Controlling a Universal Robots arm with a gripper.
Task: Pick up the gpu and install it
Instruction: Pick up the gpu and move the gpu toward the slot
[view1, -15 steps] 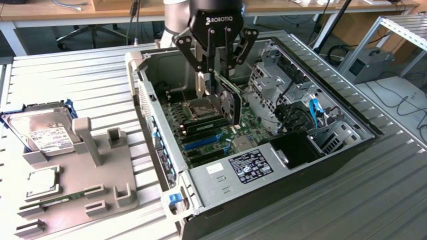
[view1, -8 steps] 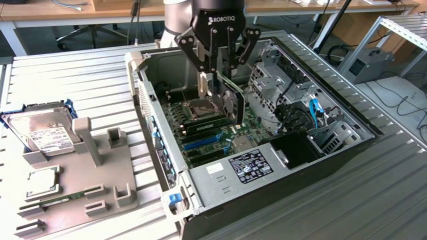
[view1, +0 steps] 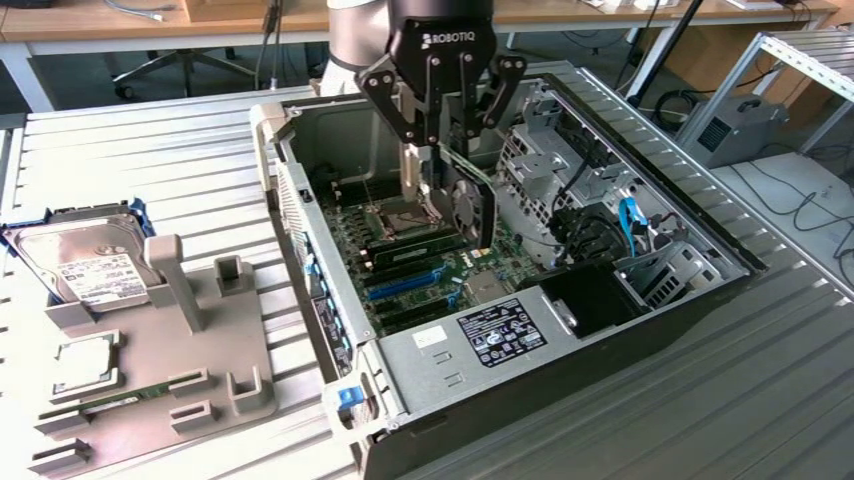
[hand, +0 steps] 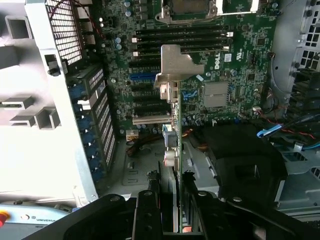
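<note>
The hand (view1: 445, 135) (hand: 172, 185) is clenched on the gpu (view1: 470, 212) (hand: 175, 130), its fingers (hand: 151, 200) pressing the card's two flat faces. The card hangs on edge inside the open computer case (view1: 674, 195), and its grey metal end bracket (hand: 178, 64) sits at the end far from the hand. It is over the motherboard (view1: 461, 268) (hand: 235, 75), near the blue expansion slots (view1: 400, 287) (hand: 145, 77) and beside the CPU socket (view1: 396, 215). I cannot tell whether its lower edge touches a slot.

The power supply (view1: 501, 335), with its black label, fills the near corner of the case. The case lies on its side on a slatted metal table (view1: 134, 150). Toward the exterior view's left, close beside the case, a grey parts holder (view1: 220, 385) carries a silver hard drive (view1: 91, 268), a processor chip (view1: 83, 362) and a green memory stick (view1: 123, 400).
</note>
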